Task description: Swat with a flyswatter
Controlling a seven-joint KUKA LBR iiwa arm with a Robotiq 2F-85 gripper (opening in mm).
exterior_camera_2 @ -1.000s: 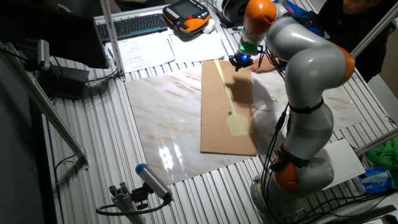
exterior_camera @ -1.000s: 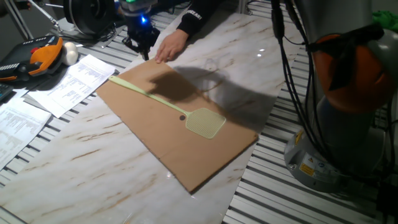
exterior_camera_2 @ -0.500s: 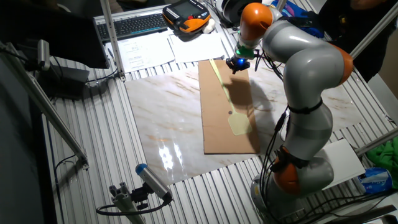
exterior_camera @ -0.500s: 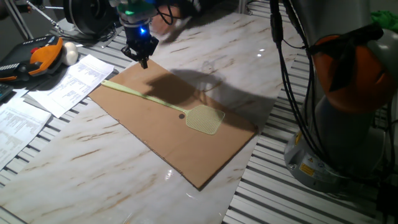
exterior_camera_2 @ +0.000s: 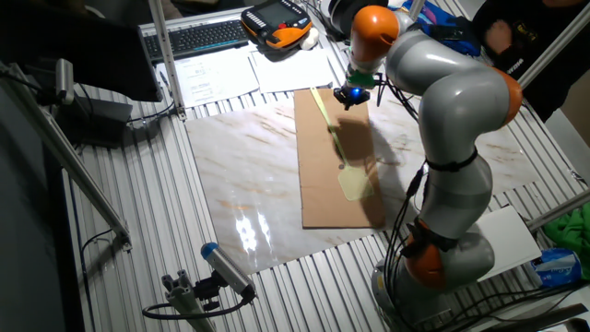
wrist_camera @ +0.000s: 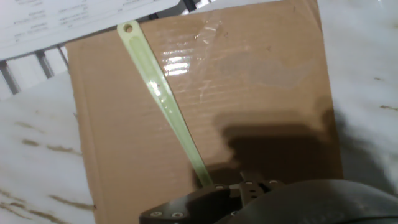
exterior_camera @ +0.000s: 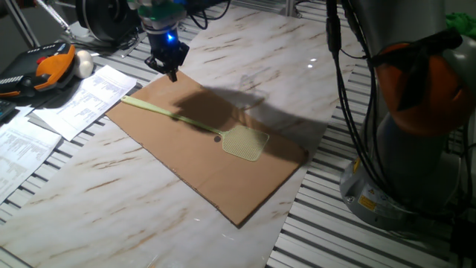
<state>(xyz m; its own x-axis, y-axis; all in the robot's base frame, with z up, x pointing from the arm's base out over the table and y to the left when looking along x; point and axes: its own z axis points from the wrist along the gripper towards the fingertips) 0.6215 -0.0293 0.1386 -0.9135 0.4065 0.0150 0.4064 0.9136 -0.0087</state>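
Note:
The pale yellow-green flyswatter (exterior_camera: 244, 144) lies flat on a brown cardboard sheet (exterior_camera: 208, 182) on the marble table. Its mesh head is near the sheet's middle and its thin handle runs to the far left corner. It also shows in the other fixed view (exterior_camera_2: 355, 184), and its handle, with a hole at the end, shows in the hand view (wrist_camera: 163, 99). My gripper (exterior_camera: 172, 72) hangs just above the sheet's far corner, beside the handle, not touching it. It looks shut and empty. It also shows in the other fixed view (exterior_camera_2: 350, 100). The head is out of the hand view.
Printed papers (exterior_camera: 82, 100) and an orange-black pendant (exterior_camera: 52, 63) lie to the left of the sheet. A keyboard (exterior_camera_2: 198, 37) stands further back. My arm's base (exterior_camera: 416, 149) is at the right. A person (exterior_camera_2: 502, 32) stands beyond the table.
A person's hand that touched the sheet's far edge has pulled away. The cardboard and flyswatter shifted slightly. My gripper has barely moved.

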